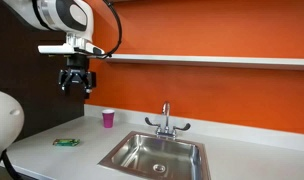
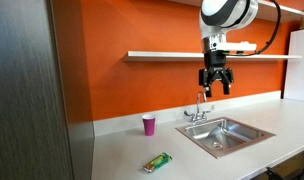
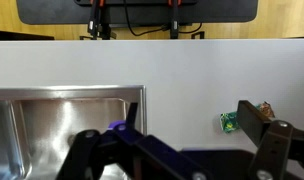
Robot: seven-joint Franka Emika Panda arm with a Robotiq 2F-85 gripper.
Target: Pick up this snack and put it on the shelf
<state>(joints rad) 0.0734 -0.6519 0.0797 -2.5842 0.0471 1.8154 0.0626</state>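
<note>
The snack (image 1: 65,142) is a small flat green packet lying on the pale countertop near its front edge; it shows in both exterior views (image 2: 158,161) and partly in the wrist view (image 3: 229,122), behind a finger. My gripper (image 1: 76,88) hangs high above the counter, just below the level of the shelf, open and empty, as also seen in an exterior view (image 2: 215,86). Its fingers frame the wrist view (image 3: 177,140). The shelf (image 1: 212,60) is a long thin white ledge on the orange wall (image 2: 172,55).
A small pink cup (image 1: 108,119) stands on the counter near the wall (image 2: 148,125). A steel sink (image 1: 157,155) with a faucet (image 1: 165,122) is set in the counter (image 2: 224,135); its basin shows in the wrist view (image 3: 62,125).
</note>
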